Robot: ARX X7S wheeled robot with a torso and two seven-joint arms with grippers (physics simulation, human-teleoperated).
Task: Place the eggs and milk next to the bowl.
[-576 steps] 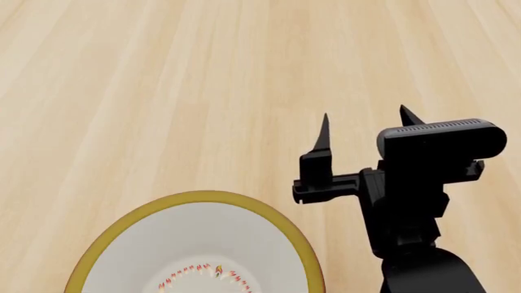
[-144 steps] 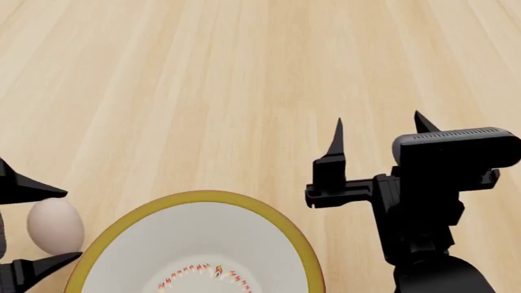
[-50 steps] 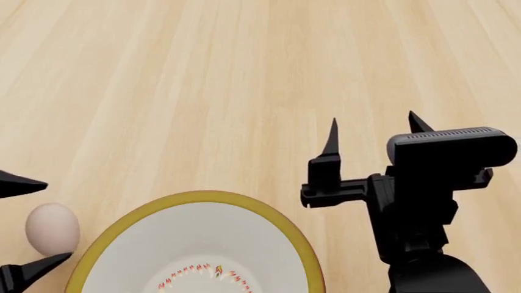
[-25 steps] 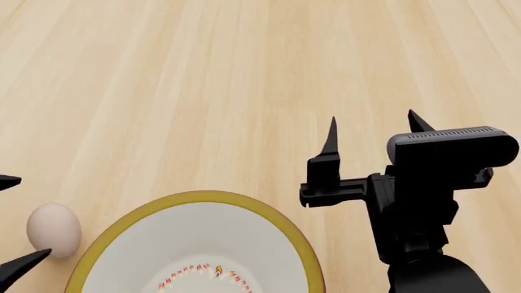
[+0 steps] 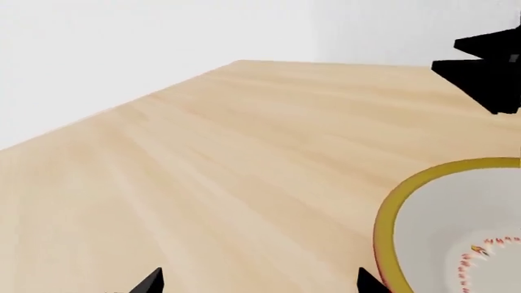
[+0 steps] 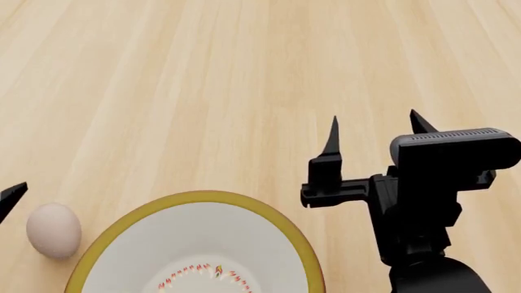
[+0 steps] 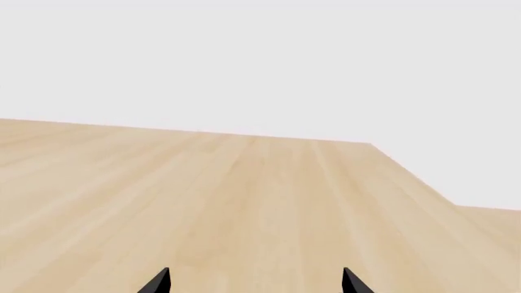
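Note:
One pale beige egg (image 6: pixel 53 230) lies on the wooden table just left of the bowl (image 6: pixel 269 218), a wide white bowl with a mustard-yellow rim, also in the left wrist view (image 5: pixel 389 215). My left gripper (image 5: pixel 258 282) is open and empty; in the head view only one of its fingertips (image 6: pixel 14 194) shows at the left edge, apart from the egg. Right of the bowl and above the table hangs my right gripper (image 6: pixel 374 119), open with nothing between its fingers, also in its wrist view (image 7: pixel 255 282). The milk is out of view.
Bare light wood table (image 6: pixel 244 73) stretches ahead. The right wrist view shows the table's far edge (image 7: pixel 244 137) and a corner (image 7: pixel 370 144) against a pale wall.
The left gripper, shut on the egg 2.9 s ago, opened and drew back to the left. The egg stays beside the bowl. The right arm barely moved.

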